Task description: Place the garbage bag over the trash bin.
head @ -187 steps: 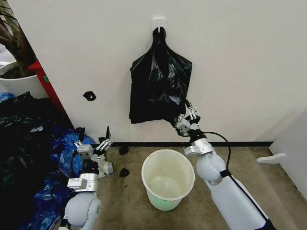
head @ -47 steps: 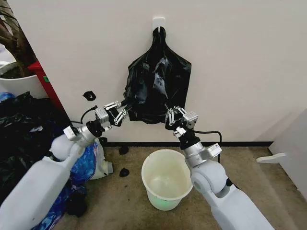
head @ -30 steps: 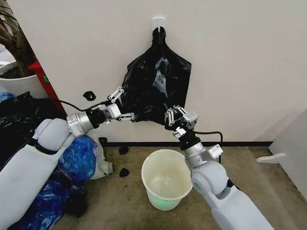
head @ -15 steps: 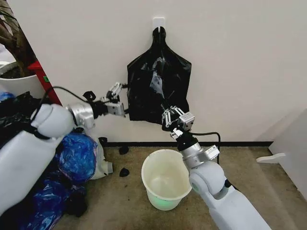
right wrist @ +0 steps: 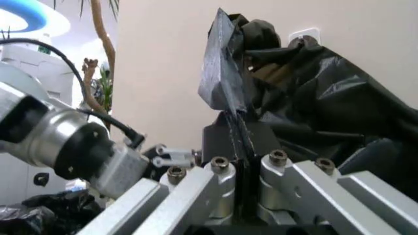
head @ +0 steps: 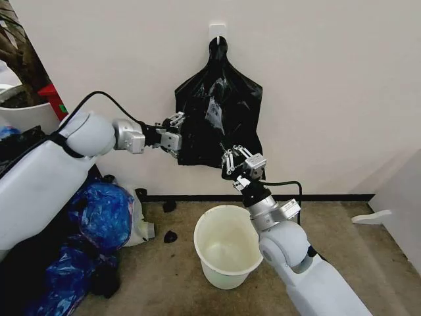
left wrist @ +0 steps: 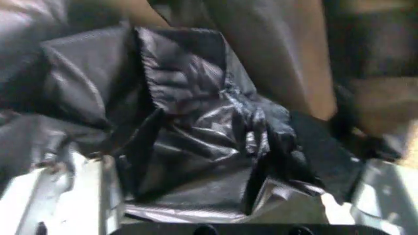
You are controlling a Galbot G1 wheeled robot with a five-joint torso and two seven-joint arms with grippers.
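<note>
A flat bundle of black bags [head: 217, 108] hangs by its neck from a white wall hook [head: 218, 29]. My right gripper [head: 237, 158] is at the bundle's lower right corner. In the right wrist view it [right wrist: 238, 147] is shut on a thin glossy black sheet, the garbage bag [right wrist: 225, 78]. My left gripper [head: 175, 135] sits at the bundle's lower left edge, open, with crinkly black plastic [left wrist: 209, 147] bunched between its fingers [left wrist: 62, 196]. The cream-white trash bin [head: 227, 253] stands upright on the floor below, mouth open.
Blue and black bags [head: 99, 224] are heaped on the floor at the left, below a white plant pot [head: 26, 115] and a red frame [head: 56, 99]. Black scraps [head: 170, 236] lie near the bin. A white panel [head: 401, 210] stands at the right.
My left arm rose a little and moved right, bringing its gripper to the bundle's left edge. My right gripper shifted left along the lower edge and now pinches the corner.
</note>
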